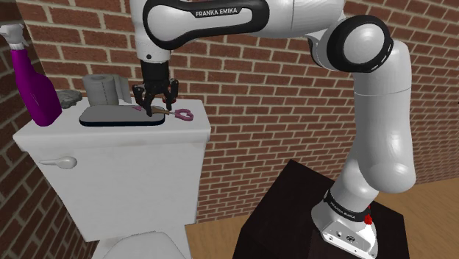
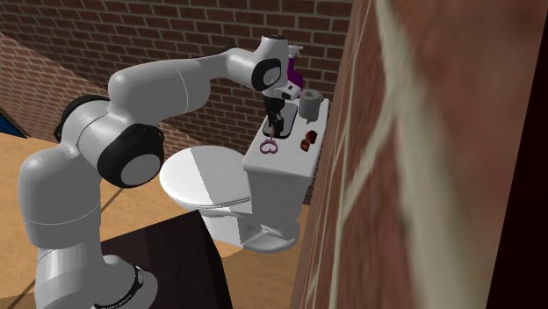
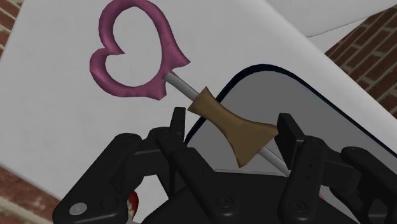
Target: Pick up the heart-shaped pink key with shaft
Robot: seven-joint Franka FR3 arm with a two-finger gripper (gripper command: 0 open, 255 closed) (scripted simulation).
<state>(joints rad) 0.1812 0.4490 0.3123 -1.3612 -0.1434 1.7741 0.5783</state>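
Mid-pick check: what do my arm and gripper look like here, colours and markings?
The arm is glossy white with rounded links and dark joint rings. A dark band on one link carries white FRANKA EMIKA lettering. The gripper is all black, with two blocky fingers. A small red spot sits by the grey base collar. No loose cables show.

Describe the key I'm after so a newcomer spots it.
On the white toilet tank lid, find the edge of the dark-rimmed grey tray farthest from the purple spray bottle. The key lies across it, alone in having a pink heart loop on a thin shaft with a brown bow-shaped collar.
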